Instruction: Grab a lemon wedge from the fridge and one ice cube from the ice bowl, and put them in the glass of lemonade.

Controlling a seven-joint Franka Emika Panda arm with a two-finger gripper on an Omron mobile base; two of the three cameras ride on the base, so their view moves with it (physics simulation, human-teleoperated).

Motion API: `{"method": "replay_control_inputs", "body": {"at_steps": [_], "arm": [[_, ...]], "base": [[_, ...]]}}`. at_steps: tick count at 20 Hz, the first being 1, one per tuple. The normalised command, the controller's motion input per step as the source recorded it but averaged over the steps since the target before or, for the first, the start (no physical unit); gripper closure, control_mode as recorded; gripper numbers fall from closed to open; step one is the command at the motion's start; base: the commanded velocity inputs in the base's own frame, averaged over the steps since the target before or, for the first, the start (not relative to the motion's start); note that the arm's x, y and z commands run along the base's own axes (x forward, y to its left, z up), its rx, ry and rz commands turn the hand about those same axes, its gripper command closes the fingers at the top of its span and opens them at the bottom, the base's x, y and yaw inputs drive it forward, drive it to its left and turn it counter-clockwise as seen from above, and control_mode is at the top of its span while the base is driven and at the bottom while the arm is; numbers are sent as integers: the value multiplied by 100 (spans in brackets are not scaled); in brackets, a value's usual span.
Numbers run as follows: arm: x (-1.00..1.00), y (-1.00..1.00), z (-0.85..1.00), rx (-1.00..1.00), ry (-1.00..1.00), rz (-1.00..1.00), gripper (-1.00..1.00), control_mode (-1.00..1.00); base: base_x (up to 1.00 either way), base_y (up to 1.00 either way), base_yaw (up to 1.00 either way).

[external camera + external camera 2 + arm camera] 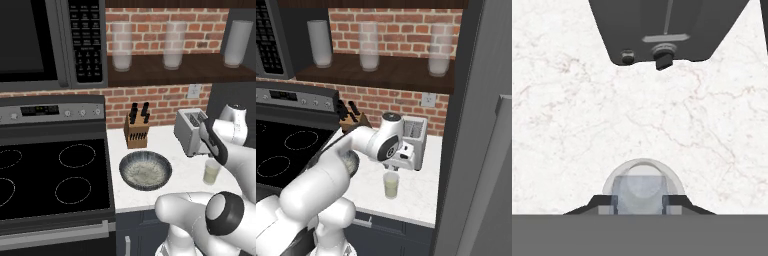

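In the left base view, the glass of lemonade (211, 172) stands upright on the white marble counter (182, 177), its long axis vertical and its mouth up, just in front of the silver toaster (190, 130) and to the right of the ice bowl (145, 170), which sits apart from it near the knife block (136, 127). The arm's wrist hangs directly above the glass. In the right base view, the glass (391, 185) again stands upright with pale yellow liquid in it, directly below the hand and just in front of the toaster (415, 134); the fridge (483, 150) rises at the right with its door shut. In the hand view, the gripper (641, 204) points straight down over the open mouth of the glass (643, 172), and between its close-set fingertips (671, 204) sits a pale translucent ice cube (641, 192), pinched by the jaws.
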Motion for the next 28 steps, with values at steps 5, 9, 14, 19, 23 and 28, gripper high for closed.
{"method": "replay_control_inputs", "body": {"at_steps": [5,9,14,19,23,28], "arm": [[-1,0,-16,0,0,0,100,-100],[-26,0,0,0,-4,0,100,-100],[-18,0,0,0,-4,0,100,-100],[7,0,0,0,0,0,100,-100],[5,0,0,0,0,0,100,-100],[0,0,0,0,0,0,100,-100]], "base": [[0,0,0],[0,0,0],[0,0,0],[0,0,0],[0,0,0],[0,0,0]]}}
